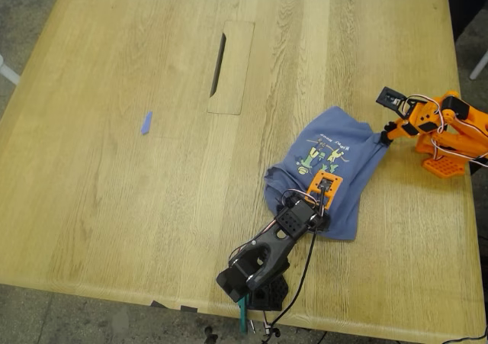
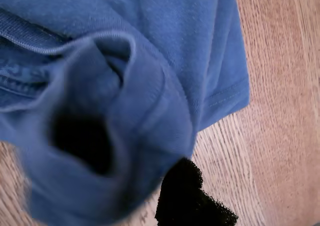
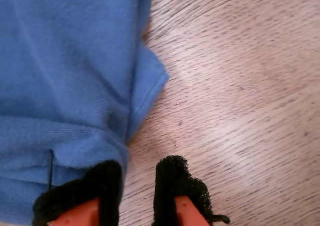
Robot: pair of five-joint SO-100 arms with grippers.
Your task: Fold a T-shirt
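The T-shirt [image 1: 335,178] lies mostly flat near the bench's [image 1: 114,191] near edge, toward its right corner in the exterior view. My first gripper [image 2: 165,186] has blue cloth gathered at its jaws; whether they pinch it I cannot tell. My second gripper [image 3: 137,191] stands slightly spread at the shirt's edge.
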